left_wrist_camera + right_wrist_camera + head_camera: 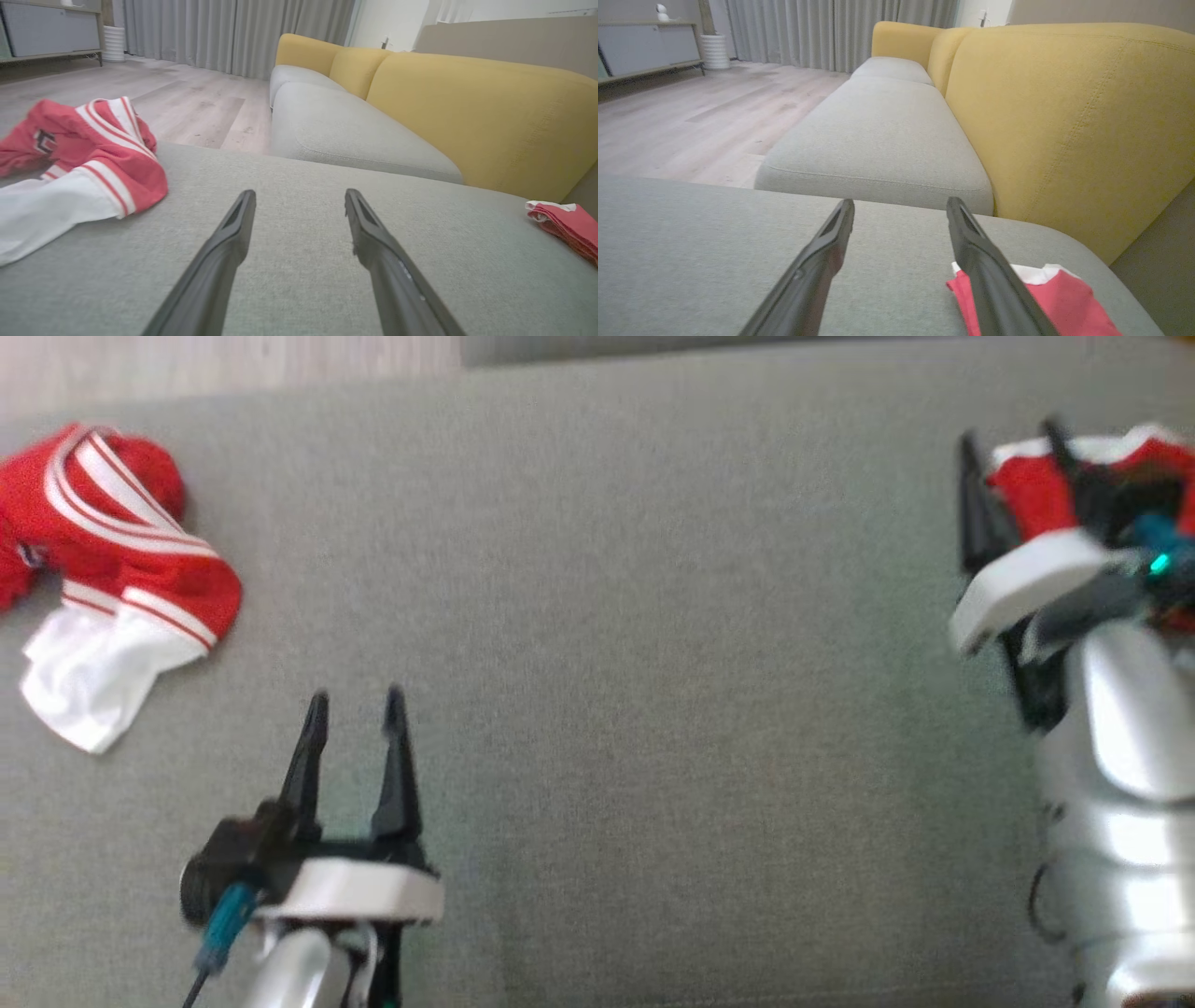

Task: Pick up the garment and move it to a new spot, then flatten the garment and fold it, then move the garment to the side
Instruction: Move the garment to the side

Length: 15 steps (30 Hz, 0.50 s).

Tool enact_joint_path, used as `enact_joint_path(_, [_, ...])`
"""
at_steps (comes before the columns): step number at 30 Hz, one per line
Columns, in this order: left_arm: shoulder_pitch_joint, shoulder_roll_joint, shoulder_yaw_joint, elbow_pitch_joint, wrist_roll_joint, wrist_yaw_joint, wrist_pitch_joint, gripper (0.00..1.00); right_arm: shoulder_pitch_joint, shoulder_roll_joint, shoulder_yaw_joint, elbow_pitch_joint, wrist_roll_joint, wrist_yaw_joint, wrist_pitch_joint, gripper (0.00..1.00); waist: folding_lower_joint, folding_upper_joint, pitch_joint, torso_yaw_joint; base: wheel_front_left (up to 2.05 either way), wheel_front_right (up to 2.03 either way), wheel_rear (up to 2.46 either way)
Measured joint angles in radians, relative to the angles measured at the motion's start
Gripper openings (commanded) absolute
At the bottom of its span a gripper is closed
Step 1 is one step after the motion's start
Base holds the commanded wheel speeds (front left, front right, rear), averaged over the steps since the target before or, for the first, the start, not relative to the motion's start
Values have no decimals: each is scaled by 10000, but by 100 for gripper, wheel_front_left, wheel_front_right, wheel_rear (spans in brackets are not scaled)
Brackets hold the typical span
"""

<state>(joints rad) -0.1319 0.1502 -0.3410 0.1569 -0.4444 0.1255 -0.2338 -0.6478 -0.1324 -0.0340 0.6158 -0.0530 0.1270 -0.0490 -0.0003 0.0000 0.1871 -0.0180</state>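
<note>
A red and white garment (121, 551) lies crumpled at the far left of the grey cushion (653, 663), its white sleeve trailing toward me. In the left wrist view the same garment (93, 158) sits left of my fingers. My left gripper (356, 709) (300, 193) hovers open and empty over bare cushion, right of that garment. A second red piece with a white edge (1032, 490) (567, 224) lies folded at the cushion's right end. My right gripper (1010, 439) (901, 201) stands open above it, and the folded piece (1055, 289) lies under its right finger, not gripped.
A yellow sofa back (1064, 116) rises to the right, with another grey seat cushion (878, 140) beyond a gap. Wooden floor (163, 98), grey curtains and a low cabinet (46, 32) lie past the cushion's far edge.
</note>
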Motion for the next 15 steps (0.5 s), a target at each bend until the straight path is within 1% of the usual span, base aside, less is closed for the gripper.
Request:
enact_joint_path(5, [922,167,430,278,-318,169,-59,100,1151,370,341,-316,431,0,-270,100,-1,0,-931,-65,0,0,0])
enact_joint_path(12, [2046,230,579,558,-598,253,-65,100,3234,696,497,-1383,359,0,-779,100,0,0,-1874,-198,0,0,0])
enact_joint_path(15, [2205,219,579,604,-663,253,-67,100,4389,723,673,-1954,1039,0,-836,100,0,0,-2112,-203,0,0,0])
